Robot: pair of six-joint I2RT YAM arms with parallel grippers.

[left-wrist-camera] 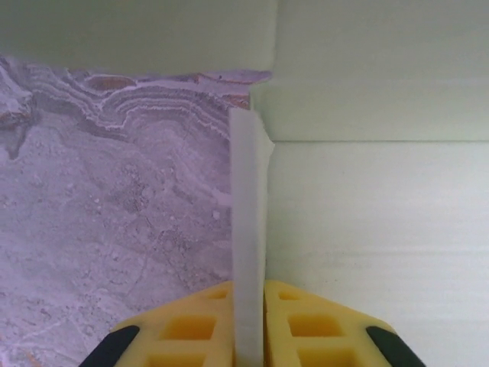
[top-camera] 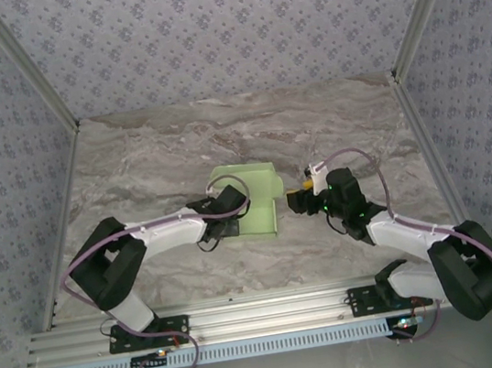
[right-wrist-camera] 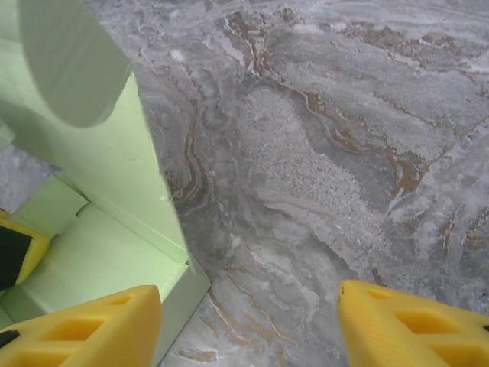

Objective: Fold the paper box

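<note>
The left tool is pinched tight on a thin upright wall of the paper box, with its yellow fingers pressed against either face of the card. The right tool gapes wide with nothing in its grasp, one finger just beside the box's outer wall. The pale green box sits partly folded on the middle of the table, between the two tools, with a rounded flap raised.

From above, the left gripper hides the paper box's left edge where its jaws meet it. Both wrist views cut the box off at their borders.
</note>
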